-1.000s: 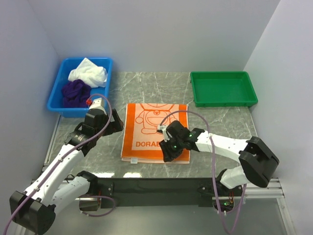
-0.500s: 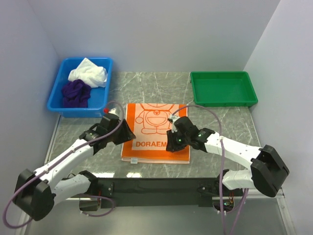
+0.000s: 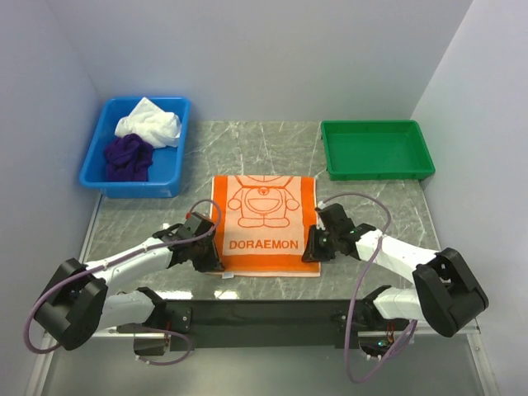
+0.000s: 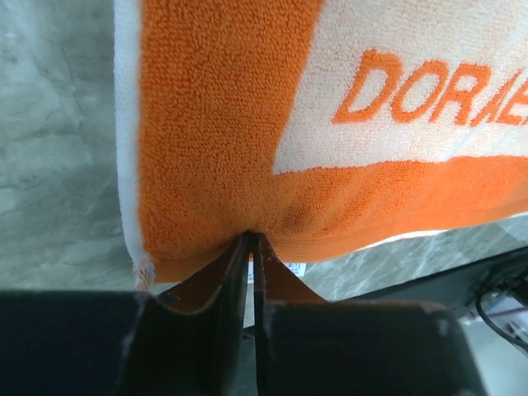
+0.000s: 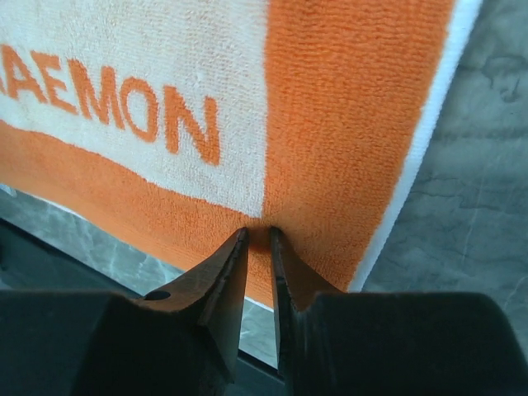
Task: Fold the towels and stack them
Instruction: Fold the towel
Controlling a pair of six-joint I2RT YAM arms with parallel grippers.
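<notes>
Two arms are seen, the left arm (image 3: 124,262) and the right arm (image 3: 394,247), each built of smooth white rounded links joined by chunky black joint housings. A thin mauve cable (image 3: 200,202) is looped along the left one, and a matching cable (image 3: 353,195) along the right. Each arm is ended by a black, blocky head: the left gripper (image 3: 213,262) and the right gripper (image 3: 308,254). From the wrist cameras, the left fingers (image 4: 231,276) and the right fingers (image 5: 219,285) are shown as dark flat blades tapered to thin tips above a matte black body.
</notes>
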